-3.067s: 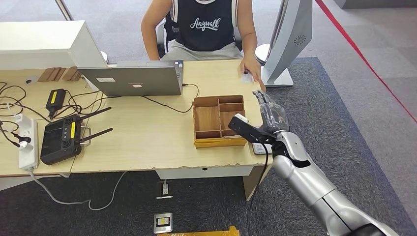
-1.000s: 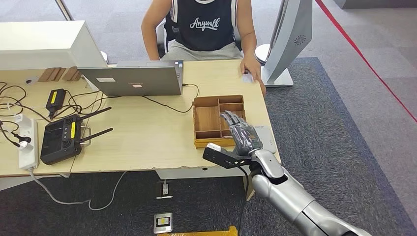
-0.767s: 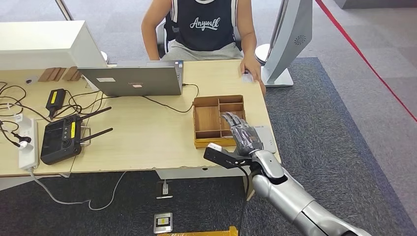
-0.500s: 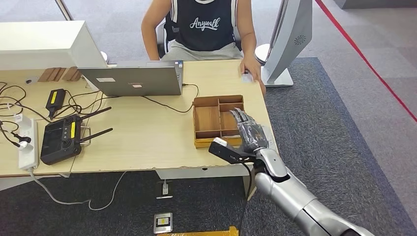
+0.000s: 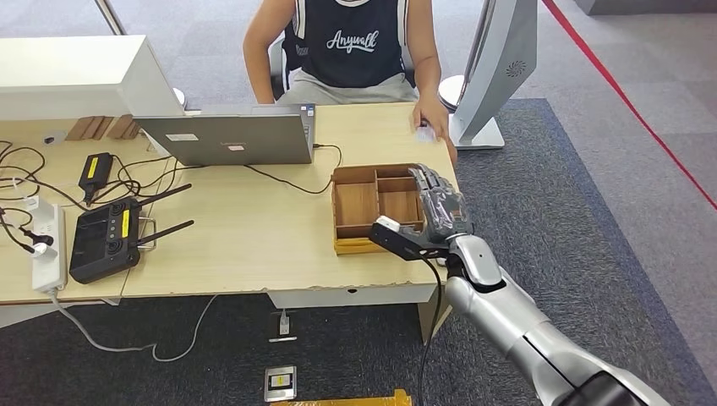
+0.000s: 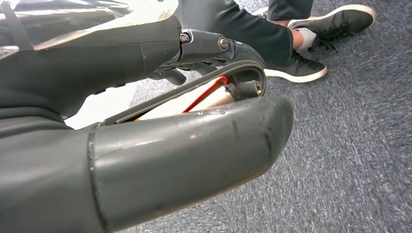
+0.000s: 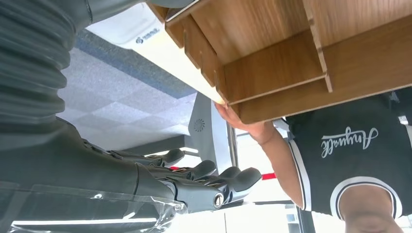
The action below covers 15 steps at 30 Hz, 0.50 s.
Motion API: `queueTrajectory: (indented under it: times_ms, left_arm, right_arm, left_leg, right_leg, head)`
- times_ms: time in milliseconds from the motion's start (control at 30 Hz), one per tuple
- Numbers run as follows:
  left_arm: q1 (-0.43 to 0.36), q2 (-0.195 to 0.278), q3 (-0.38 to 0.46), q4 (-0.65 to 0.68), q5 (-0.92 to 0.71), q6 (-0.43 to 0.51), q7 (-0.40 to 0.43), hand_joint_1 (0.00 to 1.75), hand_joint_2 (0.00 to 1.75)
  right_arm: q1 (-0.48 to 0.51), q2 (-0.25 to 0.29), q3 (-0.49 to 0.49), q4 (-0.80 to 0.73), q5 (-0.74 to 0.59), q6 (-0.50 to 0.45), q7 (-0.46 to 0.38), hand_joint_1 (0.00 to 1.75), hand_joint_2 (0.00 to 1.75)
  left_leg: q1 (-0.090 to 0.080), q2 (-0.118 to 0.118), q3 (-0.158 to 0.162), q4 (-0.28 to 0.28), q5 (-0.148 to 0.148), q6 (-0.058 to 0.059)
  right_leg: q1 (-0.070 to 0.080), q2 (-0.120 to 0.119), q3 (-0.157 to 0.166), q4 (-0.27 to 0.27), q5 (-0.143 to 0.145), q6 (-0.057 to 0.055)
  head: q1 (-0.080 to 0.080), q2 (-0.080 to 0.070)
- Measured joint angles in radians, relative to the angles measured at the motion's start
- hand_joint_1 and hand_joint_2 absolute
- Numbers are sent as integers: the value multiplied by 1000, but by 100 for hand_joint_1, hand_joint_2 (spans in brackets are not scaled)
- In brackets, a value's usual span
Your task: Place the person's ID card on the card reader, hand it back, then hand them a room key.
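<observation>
I see my right hand (image 5: pixel 438 207) hovering empty with fingers straight and apart over the right edge of the compartmented wooden tray (image 5: pixel 359 203) on the pale worktop (image 5: pixel 245 237), while the person's hand (image 5: pixel 433 121) covers a small white card (image 5: pixel 424 133); the left hand (image 6: pixel 145 145) I cannot tell.

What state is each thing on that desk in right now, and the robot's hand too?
Right hand: fingers straight and apart, holding nothing, raised beside the tray.
Wooden tray: compartments look empty.
Laptop: lid open.
Power strip: several plugs in.
Black controller: lying flat, antennas folded out.
Person's hand: resting on the desk over a small white thing, too hidden to name.
</observation>
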<state>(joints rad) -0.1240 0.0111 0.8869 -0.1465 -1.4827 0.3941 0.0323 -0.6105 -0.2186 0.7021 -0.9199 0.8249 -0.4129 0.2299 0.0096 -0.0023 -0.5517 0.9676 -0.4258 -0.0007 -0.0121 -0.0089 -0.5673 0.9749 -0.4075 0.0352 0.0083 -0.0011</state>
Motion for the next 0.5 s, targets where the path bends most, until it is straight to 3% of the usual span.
queueTrajectory:
  times_ms: [500]
  left_arm:
    - [0, 0, 0, 0, -1, 0, -1, 0, 0]
  right_arm:
    - [-15, 4, 2, 32, -7, 33, -20, 0, 175]
  left_leg:
    - [0, 0, 0, 0, 0, 0]
  right_leg:
    - [0, 0, 0, 0, 0, 0]
  head:
    - [0, 0]
